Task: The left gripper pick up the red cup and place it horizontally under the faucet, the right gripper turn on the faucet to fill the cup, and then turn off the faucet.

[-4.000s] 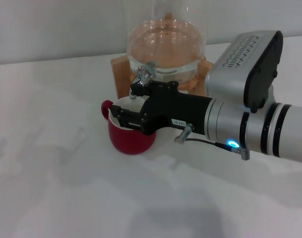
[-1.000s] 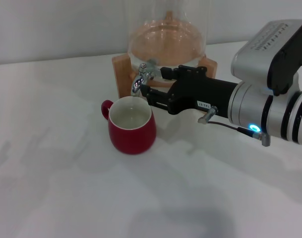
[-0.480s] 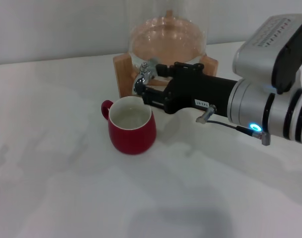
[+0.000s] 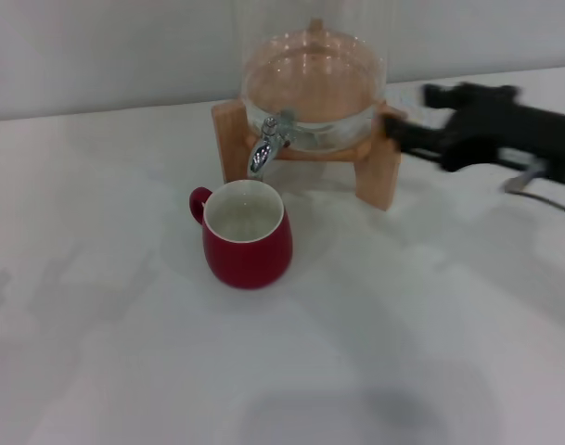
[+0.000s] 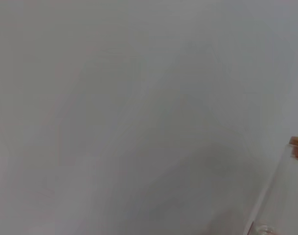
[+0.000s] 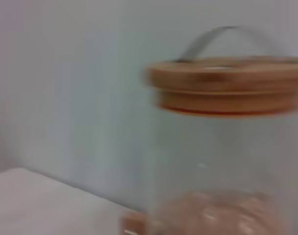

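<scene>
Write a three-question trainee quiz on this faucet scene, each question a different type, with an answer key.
1. True or false: the red cup lies on its side.
2. Multiple choice: where is the right pincer in the head view?
A. Clamped on the faucet
B. Off to the right, beside the wooden stand, clear of the faucet
C. Inside the cup
3. Fill in: the cup stands on the white table, just below the faucet's ____.

Key
1. False; it stands upright, handle to the left of the view.
2. B
3. spout

The left pincer is not in any view.
</scene>
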`<action>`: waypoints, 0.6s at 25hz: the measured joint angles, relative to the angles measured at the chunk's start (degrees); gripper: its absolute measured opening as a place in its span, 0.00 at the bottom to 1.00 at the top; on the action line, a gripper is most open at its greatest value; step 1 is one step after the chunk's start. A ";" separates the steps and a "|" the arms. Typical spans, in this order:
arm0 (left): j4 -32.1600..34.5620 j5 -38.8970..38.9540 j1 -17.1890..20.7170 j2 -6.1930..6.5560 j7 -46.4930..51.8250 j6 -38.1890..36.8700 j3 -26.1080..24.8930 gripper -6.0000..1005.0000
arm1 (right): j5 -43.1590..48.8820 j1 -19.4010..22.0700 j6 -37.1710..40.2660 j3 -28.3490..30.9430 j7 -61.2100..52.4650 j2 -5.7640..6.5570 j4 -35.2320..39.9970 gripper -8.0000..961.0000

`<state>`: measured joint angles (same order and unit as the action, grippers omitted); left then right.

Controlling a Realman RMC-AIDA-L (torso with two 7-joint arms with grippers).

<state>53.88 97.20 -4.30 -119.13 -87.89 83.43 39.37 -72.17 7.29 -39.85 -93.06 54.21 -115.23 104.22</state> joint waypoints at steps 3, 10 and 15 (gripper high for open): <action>0.01 0.00 0.00 0.03 -0.01 -0.07 -0.07 0.86 | -2.77 1.05 -4.32 7.81 1.05 -0.01 -0.67 0.68; -0.06 -0.08 0.12 0.13 -0.21 -0.65 -0.09 0.86 | -17.24 -0.98 -10.44 26.15 11.65 0.04 -10.75 0.68; -0.28 -0.23 0.61 0.01 -0.29 -0.90 -0.09 0.86 | -25.58 -5.58 -17.16 35.60 19.78 -0.01 -24.29 0.68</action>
<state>53.59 96.97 -3.69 -119.12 -88.18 82.53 39.28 -97.75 1.71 -57.01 -57.45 73.99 -115.24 79.93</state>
